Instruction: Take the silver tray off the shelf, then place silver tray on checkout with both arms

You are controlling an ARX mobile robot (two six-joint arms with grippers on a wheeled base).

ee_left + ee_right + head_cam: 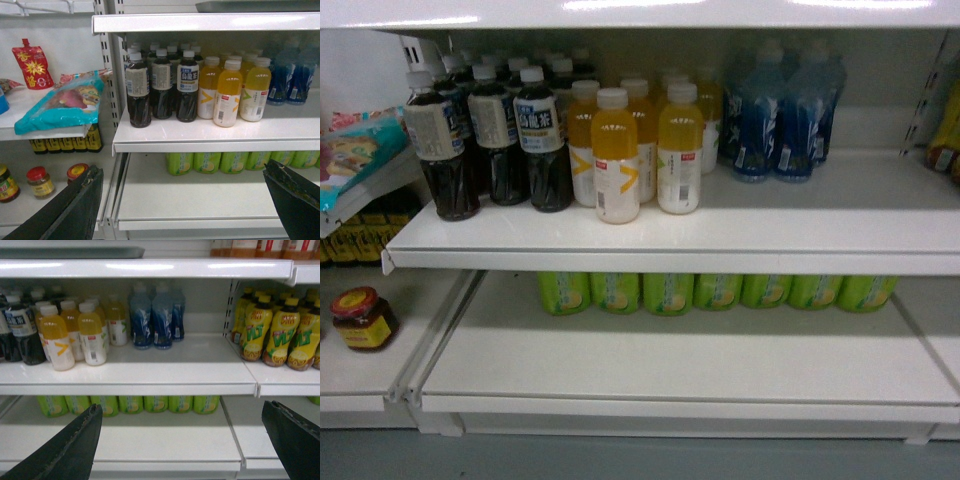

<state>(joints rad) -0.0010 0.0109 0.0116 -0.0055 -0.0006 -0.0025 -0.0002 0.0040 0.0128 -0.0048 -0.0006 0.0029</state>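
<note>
Nearest to me, both wrist cameras show their own black fingers (65,210) spread wide at the bottom corners of the picture: the left claw (182,205) is released and grasps nothing, and the right claw (180,442) is likewise released, its matte, wedge-shaped fingers (65,450) apart.

Beyond them stands the white metal shelf (670,235), its boards smooth and glossy. On the lower board a row of green bottles (715,291) lies along the back. On the middle board, from its left edge, I see dark tea bottles (485,140) with white caps, then orange juice bottles (616,155), then blue bottles (780,120) towards the back. A bare stretch of board lies at the right front.

On the neighbouring bay to the left sit a red-lidded jar (363,318) and a teal plastic packet (62,105); to the right, yellow bottles (272,330).

Farthest and highest, the silver tray (257,6) rests on the top board, only its low matte grey rim showing above that board's front edge, well apart from both claws.
</note>
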